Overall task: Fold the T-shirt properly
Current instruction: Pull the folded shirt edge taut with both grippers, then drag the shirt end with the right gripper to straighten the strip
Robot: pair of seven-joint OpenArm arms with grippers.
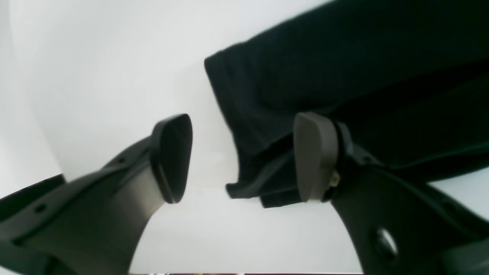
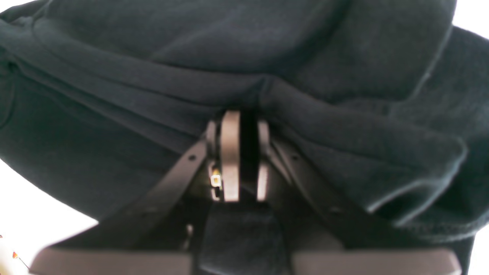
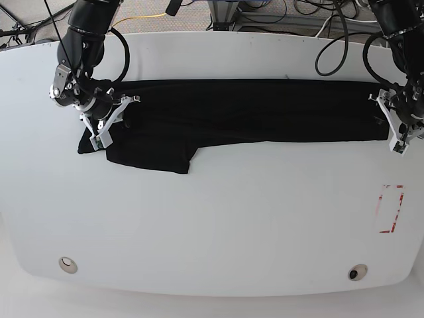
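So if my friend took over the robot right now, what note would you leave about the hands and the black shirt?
Left hand: open, at one end of the soft black T-shirt, one pad over the cloth's corner, holding nothing.
Right hand: shut on a bunched fold at the other end.
The T-shirt lies as a long narrow band across the white round-cornered table, with a flap hanging out toward the front near the right hand.
Done: folded lengthwise, it seems.
Left: probably tuck the flap, then fold the band across into a compact stack.

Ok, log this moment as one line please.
T-shirt: long band on table | left gripper: open at hem | right gripper: shut on T-shirt
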